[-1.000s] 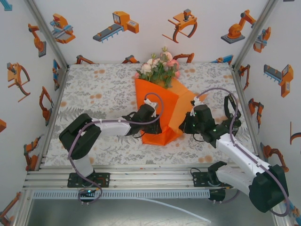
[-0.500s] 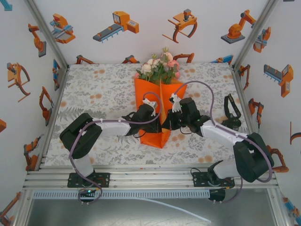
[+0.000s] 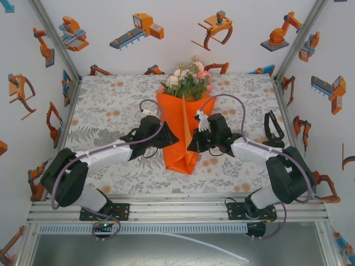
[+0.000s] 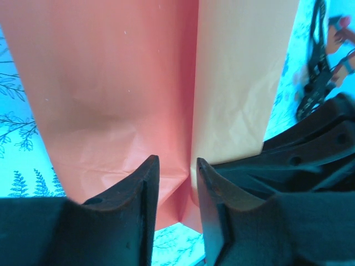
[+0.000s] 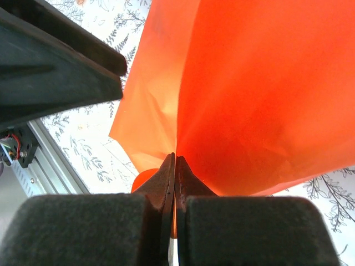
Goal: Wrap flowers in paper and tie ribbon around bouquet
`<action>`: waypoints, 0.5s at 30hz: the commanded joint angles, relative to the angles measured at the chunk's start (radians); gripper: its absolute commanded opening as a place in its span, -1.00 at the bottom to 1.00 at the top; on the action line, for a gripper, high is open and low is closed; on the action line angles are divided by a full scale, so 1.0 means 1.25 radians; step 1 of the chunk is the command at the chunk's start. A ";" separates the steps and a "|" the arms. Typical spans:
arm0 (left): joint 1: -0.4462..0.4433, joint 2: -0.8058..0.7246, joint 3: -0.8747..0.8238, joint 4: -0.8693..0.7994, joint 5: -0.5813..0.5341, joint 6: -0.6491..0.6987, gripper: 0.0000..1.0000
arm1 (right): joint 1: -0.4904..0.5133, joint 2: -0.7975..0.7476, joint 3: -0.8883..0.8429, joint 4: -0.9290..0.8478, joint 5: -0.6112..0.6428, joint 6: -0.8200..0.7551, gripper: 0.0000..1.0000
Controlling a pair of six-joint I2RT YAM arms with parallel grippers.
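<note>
The orange paper (image 3: 175,119) is folded into a narrow cone lying on the table, point toward me. The flowers (image 3: 188,80), pink and white with green leaves, stick out of its far wide end. My left gripper (image 3: 168,139) hovers above the cone's left half. In the left wrist view it (image 4: 176,163) is open, with the paper (image 4: 111,83) just ahead of the fingers and nothing between them. My right gripper (image 3: 191,145) is at the cone's right side, and it (image 5: 175,158) is shut on an edge of the paper (image 5: 255,83). The black ribbon (image 3: 272,128) lies at the table's right edge.
The floral tablecloth (image 3: 111,111) spreads bare to the left of the cone. Printed walls close in the left, back and right sides. An aluminium rail (image 3: 166,208) with both arm bases runs along the near edge.
My right gripper has swung left, carrying the paper's right flap over, so the sheet has narrowed into a cone. My left gripper has lifted and moved left and back, still over the cone's left half.
</note>
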 commanded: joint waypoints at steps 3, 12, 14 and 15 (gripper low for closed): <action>0.037 -0.033 0.067 -0.068 0.012 -0.093 -0.08 | 0.026 0.053 0.053 0.022 -0.029 -0.034 -0.92; 0.051 0.039 0.151 -0.129 -0.039 -0.108 0.26 | 0.057 0.125 0.092 0.025 -0.036 -0.034 -0.86; 0.056 0.068 0.155 -0.118 -0.026 -0.117 0.29 | 0.059 0.133 0.097 0.023 -0.038 -0.034 -0.83; 0.059 0.082 0.157 -0.107 -0.019 -0.119 0.30 | 0.061 0.137 0.098 0.022 -0.039 -0.035 -0.81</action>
